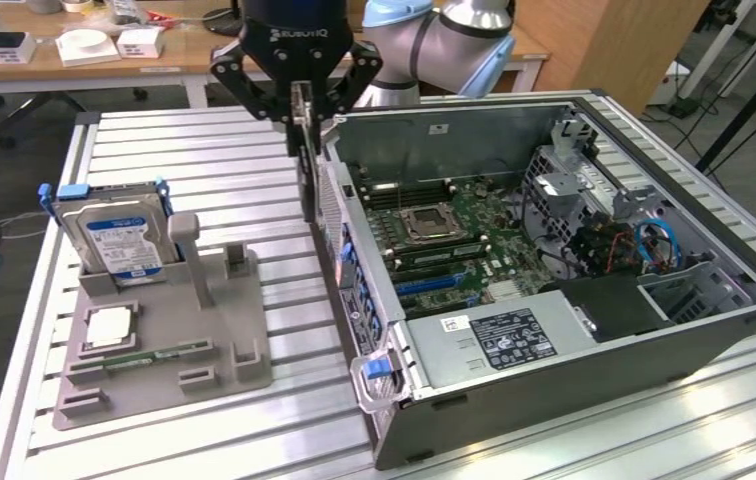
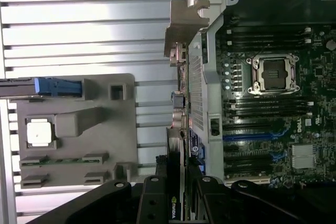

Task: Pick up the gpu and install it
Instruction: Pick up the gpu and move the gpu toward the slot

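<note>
Now the gripper (image 1: 302, 108) clamps the gpu (image 1: 309, 175) edge-on, hanging at the open computer case's (image 1: 592, 395) ten o'clock corner.

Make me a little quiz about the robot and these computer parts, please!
1. True or false: the gripper is shut on the gpu.
2. Which part stands upright in the grey holder? A) hard drive B) keyboard C) screwdriver
3. Fill in: the computer case lies with its side ___, so its insides show.

Key: 1 true; 2 A; 3 open
</note>
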Available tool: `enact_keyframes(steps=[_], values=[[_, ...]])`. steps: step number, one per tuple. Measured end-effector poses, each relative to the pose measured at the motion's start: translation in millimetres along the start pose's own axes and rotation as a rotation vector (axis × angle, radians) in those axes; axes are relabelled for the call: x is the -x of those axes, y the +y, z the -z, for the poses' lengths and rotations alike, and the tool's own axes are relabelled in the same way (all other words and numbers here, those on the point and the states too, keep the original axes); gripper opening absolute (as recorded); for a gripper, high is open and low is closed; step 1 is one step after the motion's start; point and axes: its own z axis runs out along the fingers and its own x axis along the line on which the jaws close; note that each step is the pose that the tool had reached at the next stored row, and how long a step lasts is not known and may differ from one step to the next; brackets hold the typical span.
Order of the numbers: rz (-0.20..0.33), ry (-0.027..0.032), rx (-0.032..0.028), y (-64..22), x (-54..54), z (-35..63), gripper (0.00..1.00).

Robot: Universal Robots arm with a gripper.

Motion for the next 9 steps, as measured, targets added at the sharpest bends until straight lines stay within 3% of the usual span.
enact_keyframes(steps=[9], values=[[0.0,-0.0003,0.0001,0.4,5.3,-0.3,0.26]])
